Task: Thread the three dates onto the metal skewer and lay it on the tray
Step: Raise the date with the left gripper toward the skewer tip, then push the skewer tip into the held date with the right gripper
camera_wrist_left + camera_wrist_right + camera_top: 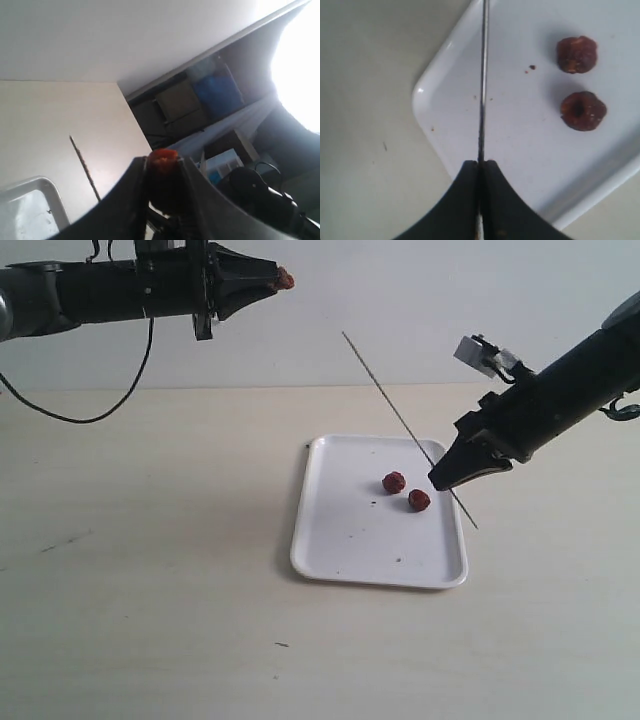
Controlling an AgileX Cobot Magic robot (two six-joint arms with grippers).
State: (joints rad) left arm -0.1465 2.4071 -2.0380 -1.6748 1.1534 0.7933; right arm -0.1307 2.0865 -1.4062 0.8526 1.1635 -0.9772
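At upper left, one date (286,279) pinched by left end effector (274,281), metal skewer (385,392) clamped by right end effector (438,483), two dates (394,482) seen on tray (330,540)

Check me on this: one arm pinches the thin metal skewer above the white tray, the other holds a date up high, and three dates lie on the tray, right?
Nearly. Only two dates lie on the tray, one date and a second date, as the exterior view shows. The rest stands.

No legible text or markings.
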